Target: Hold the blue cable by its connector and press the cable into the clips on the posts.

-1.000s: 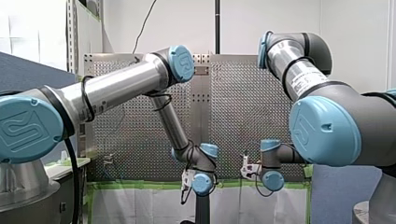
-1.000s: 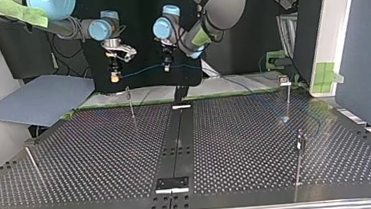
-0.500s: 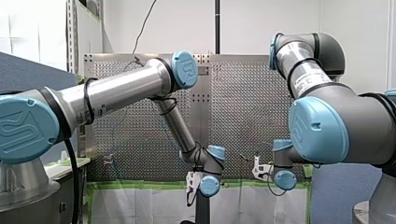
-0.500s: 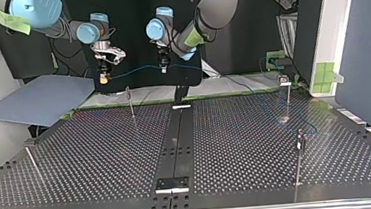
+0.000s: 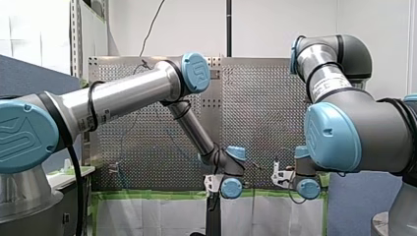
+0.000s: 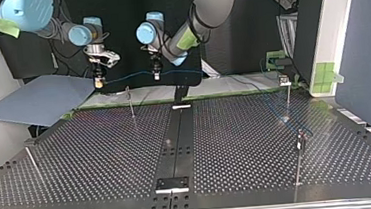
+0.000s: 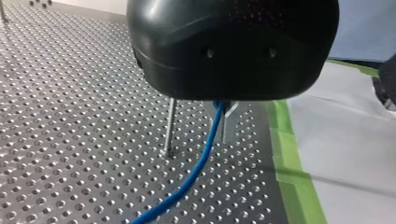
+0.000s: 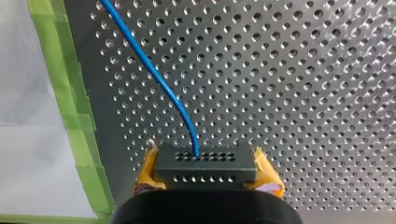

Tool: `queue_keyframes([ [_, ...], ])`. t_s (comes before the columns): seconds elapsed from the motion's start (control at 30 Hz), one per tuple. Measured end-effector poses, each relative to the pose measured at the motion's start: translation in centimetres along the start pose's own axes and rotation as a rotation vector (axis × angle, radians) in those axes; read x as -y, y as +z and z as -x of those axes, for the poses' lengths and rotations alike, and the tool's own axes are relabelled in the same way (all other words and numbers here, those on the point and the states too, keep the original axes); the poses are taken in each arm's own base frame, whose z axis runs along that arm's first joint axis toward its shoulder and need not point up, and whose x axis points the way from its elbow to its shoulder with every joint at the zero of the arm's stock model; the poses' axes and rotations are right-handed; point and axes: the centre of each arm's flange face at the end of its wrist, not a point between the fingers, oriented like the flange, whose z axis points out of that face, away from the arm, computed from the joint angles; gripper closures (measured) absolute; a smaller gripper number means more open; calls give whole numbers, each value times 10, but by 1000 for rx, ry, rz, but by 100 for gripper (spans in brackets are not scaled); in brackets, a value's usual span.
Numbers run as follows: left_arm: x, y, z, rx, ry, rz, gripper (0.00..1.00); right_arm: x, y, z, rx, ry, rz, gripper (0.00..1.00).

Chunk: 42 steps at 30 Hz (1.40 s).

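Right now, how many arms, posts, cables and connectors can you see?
2 arms: my left arm, my right arm
4 posts
1 blue cable
1 connector
Total: 8

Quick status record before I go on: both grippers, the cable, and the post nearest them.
right gripper: shut on the black connector
left gripper: shut on the blue cable, further along it
cable span: held in the air between the two grippers
post: stands below the span in the top view; cable not yet in its clip
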Motion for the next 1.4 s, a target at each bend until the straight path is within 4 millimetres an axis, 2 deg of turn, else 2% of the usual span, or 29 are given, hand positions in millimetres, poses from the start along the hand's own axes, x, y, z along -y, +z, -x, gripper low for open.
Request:
queue_keyframes([
  [0.13,1,6,0,3,-3,3,99,-6,2,0,3,7,-2,100],
  [0.43,4,13,-25,-41,55,-2,99,-11,4,-1,10,23,-36,100],
  [0.83,18,36,-3,11,23,8,99,-8,6,-1,13,37,-80,100],
  [1.4,16,51,6,42,-20,-9,99,-38,21,-9,-14,70,-36,100],
])
